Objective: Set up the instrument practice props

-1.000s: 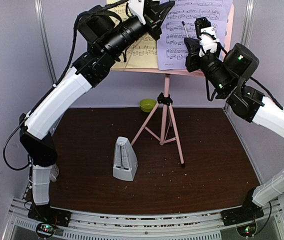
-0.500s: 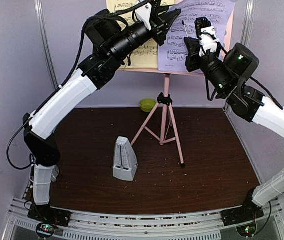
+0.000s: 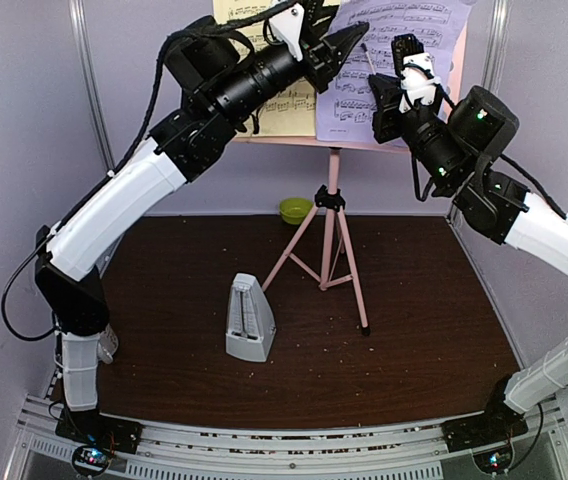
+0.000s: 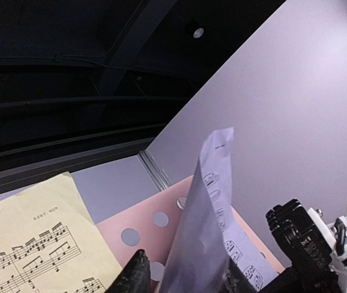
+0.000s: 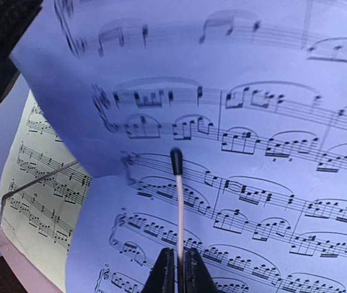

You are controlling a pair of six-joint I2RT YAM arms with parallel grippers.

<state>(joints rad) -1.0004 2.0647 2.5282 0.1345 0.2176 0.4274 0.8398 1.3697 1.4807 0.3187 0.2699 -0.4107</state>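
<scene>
The pink music stand [image 3: 332, 215] stands at the back of the table, and its perforated desk [image 4: 138, 223] bears both sheets. The yellow sheet [image 3: 289, 105] lies flat on the left. The lavender sheet [image 3: 404, 30] is on the right, its left edge curled forward. That edge [image 4: 207, 232] runs between the parted fingers of my left gripper [image 4: 186, 271], which is open. My right gripper [image 5: 178, 253] is shut on the stand's thin black-tipped retainer rod [image 5: 178, 195], which lies across the lavender sheet [image 5: 271, 122]. The pale-grey metronome [image 3: 249, 318] stands upright on the table.
A lime-green bowl [image 3: 295, 210] sits behind the stand's legs near the back wall. The tripod feet [image 3: 364, 328] spread toward the table's middle. Grey walls close in at the back and both sides. Both arms reach high over the table.
My left gripper's jaws have opened off the lavender sheet's edge and the gripper has shifted slightly right. The right gripper keeps its hold on the rod.
</scene>
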